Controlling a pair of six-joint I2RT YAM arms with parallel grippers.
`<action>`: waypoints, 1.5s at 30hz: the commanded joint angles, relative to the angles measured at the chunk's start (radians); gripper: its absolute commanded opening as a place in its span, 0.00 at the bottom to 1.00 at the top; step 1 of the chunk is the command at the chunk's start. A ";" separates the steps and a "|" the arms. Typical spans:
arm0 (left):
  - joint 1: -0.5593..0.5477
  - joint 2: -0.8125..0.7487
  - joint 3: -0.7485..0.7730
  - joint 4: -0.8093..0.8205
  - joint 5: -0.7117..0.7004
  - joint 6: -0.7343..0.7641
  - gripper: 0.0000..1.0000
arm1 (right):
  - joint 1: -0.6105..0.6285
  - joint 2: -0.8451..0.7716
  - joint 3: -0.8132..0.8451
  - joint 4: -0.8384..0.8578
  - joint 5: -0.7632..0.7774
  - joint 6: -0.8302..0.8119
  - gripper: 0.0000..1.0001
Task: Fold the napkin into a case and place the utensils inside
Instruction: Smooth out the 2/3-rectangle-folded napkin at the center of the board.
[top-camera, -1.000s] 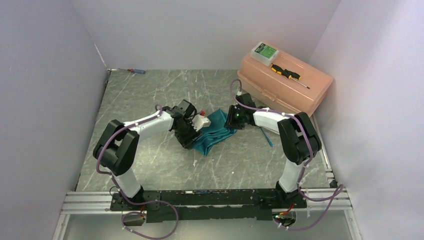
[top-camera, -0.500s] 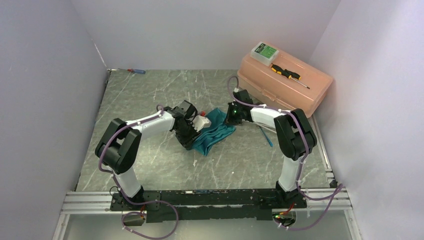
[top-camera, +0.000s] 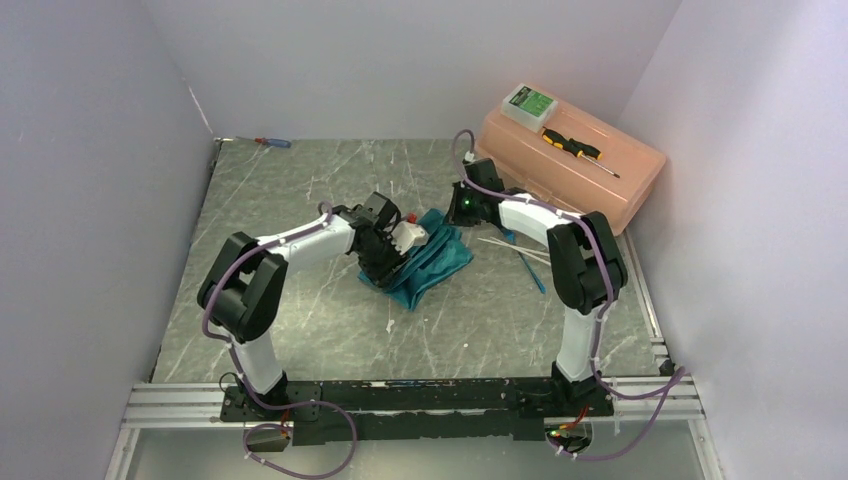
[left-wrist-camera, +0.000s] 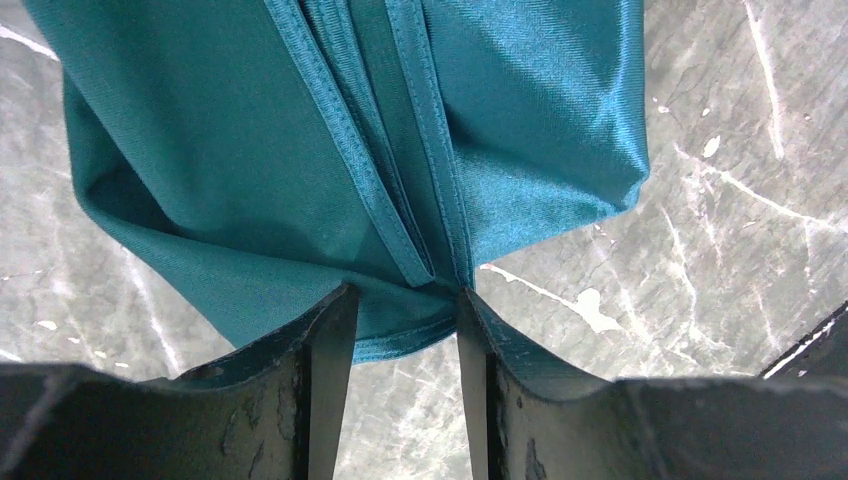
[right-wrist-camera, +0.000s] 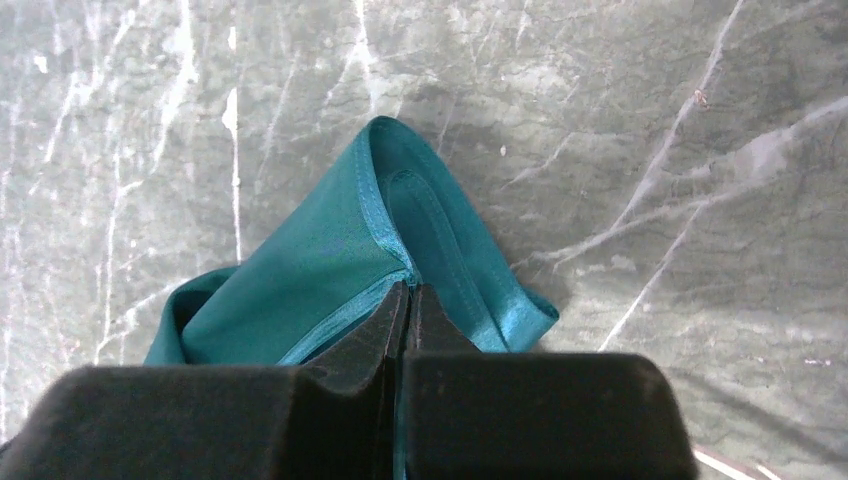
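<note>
The teal napkin (top-camera: 440, 255) lies crumpled in the middle of the table, folded in several layers. My left gripper (top-camera: 397, 258) is at its left end. In the left wrist view its jaws (left-wrist-camera: 402, 295) stand apart with the napkin's (left-wrist-camera: 350, 130) hemmed edge between the tips and no squeeze showing. My right gripper (top-camera: 458, 222) is at the far right corner. In the right wrist view it (right-wrist-camera: 408, 290) is shut on the napkin's (right-wrist-camera: 320, 270) hem. The utensils lie to the right: two white sticks (top-camera: 510, 243) and a blue one (top-camera: 533, 272).
A peach toolbox (top-camera: 600, 185) stands at the back right, carrying a yellow-and-black screwdriver (top-camera: 575, 148) and a small green-and-white box (top-camera: 528, 103). A red-and-blue screwdriver (top-camera: 272, 142) lies at the far left edge. Walls close in left, back and right.
My right gripper has shut on the napkin's corner and drawn it toward the far side. The left gripper has shifted only slightly. The white sticks now show fully.
</note>
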 joint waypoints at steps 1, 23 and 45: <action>-0.007 0.030 0.042 -0.009 0.048 -0.028 0.47 | -0.009 0.048 0.050 -0.015 0.038 -0.024 0.00; -0.003 0.054 0.072 -0.041 0.055 -0.044 0.47 | -0.010 -0.187 -0.369 0.072 0.011 0.161 0.49; -0.003 0.080 0.083 -0.039 0.082 -0.041 0.47 | -0.011 -0.078 -0.127 0.056 0.074 0.058 0.37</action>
